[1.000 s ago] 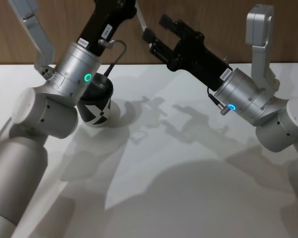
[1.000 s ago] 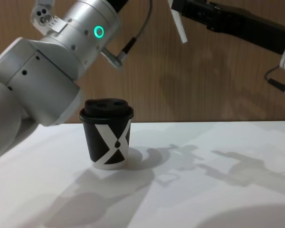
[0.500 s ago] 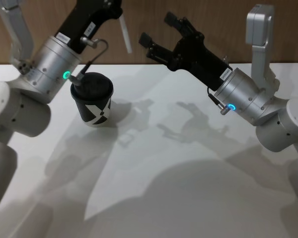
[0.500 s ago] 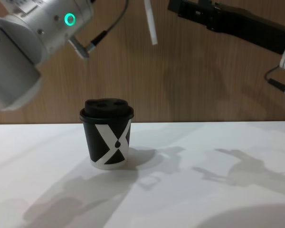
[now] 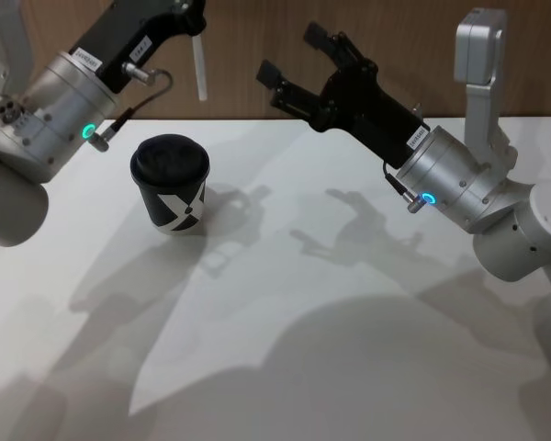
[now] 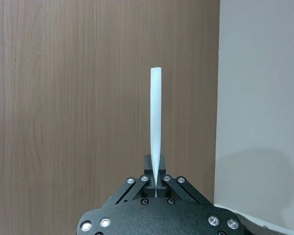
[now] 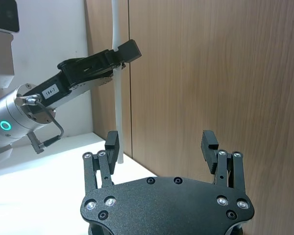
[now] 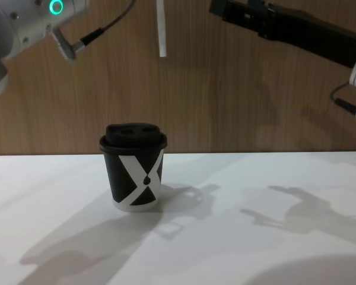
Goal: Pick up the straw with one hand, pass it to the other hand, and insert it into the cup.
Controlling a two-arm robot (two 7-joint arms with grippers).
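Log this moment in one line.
left claw: shut on straw, aloft | right claw: open | cup: upright, lidded, straw not inserted

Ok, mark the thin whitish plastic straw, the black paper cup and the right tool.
Thin whitish plastic straw [image 5: 198, 69], head view, mid exposed shaft.
Black paper cup [image 8: 133, 178], chest view, wall at white X.
Right tool [image 7: 160, 140], right wrist view, midway between open fingertips.

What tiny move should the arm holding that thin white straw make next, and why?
Probably shift the left gripper sideways until the whitish plastic straw hangs over the small black paper cup. The straw is gripped upright, high above the domed lid, seemingly off-centre; the right gripper is open.
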